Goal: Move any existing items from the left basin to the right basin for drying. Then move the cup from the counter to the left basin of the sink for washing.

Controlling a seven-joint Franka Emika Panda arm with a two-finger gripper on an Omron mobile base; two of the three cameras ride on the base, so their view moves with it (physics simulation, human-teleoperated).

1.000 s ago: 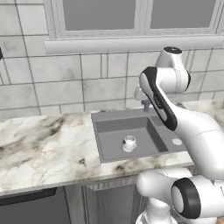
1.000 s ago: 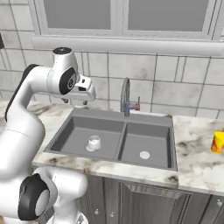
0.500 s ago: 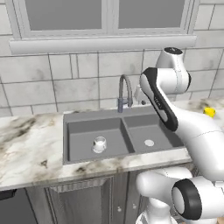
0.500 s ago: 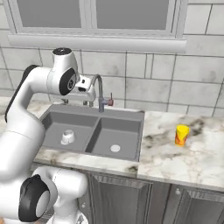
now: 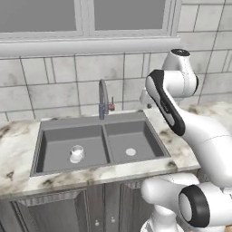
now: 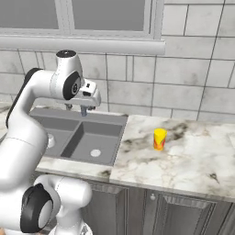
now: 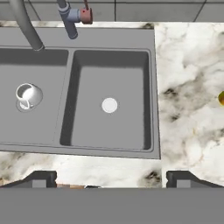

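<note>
A small white mug sits over the drain of the wider left basin of the dark grey sink. The right basin holds nothing but its silver drain. The yellow cup with its red-orange band stands upright on the marble counter, right of the sink; its edge shows in the hand view. My gripper hangs high above the sink's front rim, open, with nothing between its fingertips.
The curved grey faucet with its red lever rises behind the divider between the basins. A tiled wall and window sill stand behind the counter. Cabinet doors run below the worktop.
The base has driven right: the sink has slid left in both base views and the yellow cup has come nearer the middle. The arm keeps its pose; the mug has not moved.
</note>
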